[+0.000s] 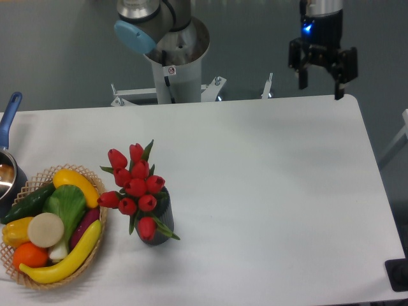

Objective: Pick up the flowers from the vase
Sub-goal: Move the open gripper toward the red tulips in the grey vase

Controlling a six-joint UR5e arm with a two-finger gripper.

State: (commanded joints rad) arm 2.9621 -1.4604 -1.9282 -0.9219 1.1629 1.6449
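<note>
The flowers (135,187), a bunch of red tulip buds with green leaves, stand in the vase (158,224), a short dark grey ribbed cylinder at the left-centre of the white table (268,191). The stems are hidden inside the vase. My gripper (321,89) hangs high over the table's far right edge, far from the flowers. Its two black fingers are spread apart and hold nothing.
A woven wicker basket (95,252) with several toy vegetables and fruit sits just left of the vase. A pot with a blue handle (9,115) is at the left edge. The robot base (172,70) stands behind the table's far edge.
</note>
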